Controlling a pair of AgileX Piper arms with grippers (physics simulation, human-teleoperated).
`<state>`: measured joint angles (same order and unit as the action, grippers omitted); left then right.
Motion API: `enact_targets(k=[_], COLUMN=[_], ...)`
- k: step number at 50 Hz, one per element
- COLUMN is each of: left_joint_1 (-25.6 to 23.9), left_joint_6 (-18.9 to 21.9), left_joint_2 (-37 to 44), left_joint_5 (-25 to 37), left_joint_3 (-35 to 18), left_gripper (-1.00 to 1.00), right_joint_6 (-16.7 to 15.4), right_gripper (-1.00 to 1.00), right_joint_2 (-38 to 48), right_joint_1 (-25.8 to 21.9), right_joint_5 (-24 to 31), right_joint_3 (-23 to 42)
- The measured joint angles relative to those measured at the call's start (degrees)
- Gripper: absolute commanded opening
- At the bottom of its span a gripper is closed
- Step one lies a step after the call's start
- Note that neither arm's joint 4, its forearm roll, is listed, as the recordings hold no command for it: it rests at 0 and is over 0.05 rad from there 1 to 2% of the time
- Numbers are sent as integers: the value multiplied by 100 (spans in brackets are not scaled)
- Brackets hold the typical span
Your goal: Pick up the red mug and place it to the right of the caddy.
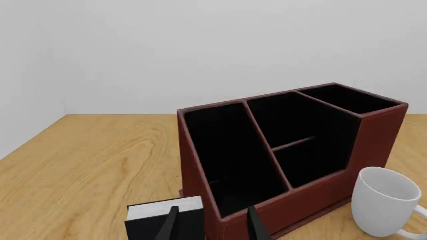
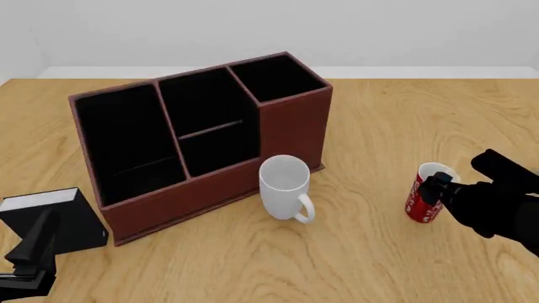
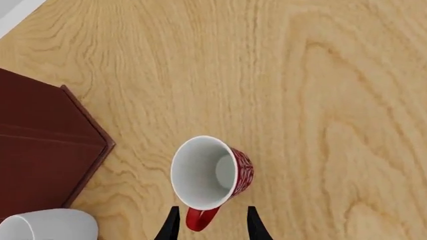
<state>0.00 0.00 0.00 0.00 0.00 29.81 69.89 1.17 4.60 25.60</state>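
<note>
The red mug (image 2: 427, 207) with white swirls stands upright on the table, to the right of the caddy (image 2: 291, 129) and apart from it. In the right wrist view the mug (image 3: 207, 172) shows its white inside, and its handle lies between my right gripper's (image 3: 212, 227) two fingers, which stand apart on either side of it. In the front view the right gripper (image 2: 435, 189) is at the mug's near right side. My left gripper (image 2: 29, 249) is open and empty at the near left, just in front of a small black box. The caddy (image 1: 373, 142) is right of centre in the left wrist view.
A plain white mug (image 2: 284, 186) stands upright just in front of the caddy's right end, between caddy and red mug. A small black box with a white top (image 2: 50, 218) sits at the caddy's near left corner. The caddy's corner (image 3: 40, 160) also shows in the right wrist view.
</note>
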Motion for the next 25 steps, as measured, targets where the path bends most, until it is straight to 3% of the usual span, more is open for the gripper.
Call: enact_targets(k=[25], left_joint_1=[0], left_joint_6=[0], left_joint_2=[0], left_joint_5=[0], left_joint_3=[0], left_gripper=[100], right_joint_6=[113], right_gripper=[100], right_joint_2=[375], right_joint_1=[-144], right_joint_5=[-268], right_joint_3=[-91])
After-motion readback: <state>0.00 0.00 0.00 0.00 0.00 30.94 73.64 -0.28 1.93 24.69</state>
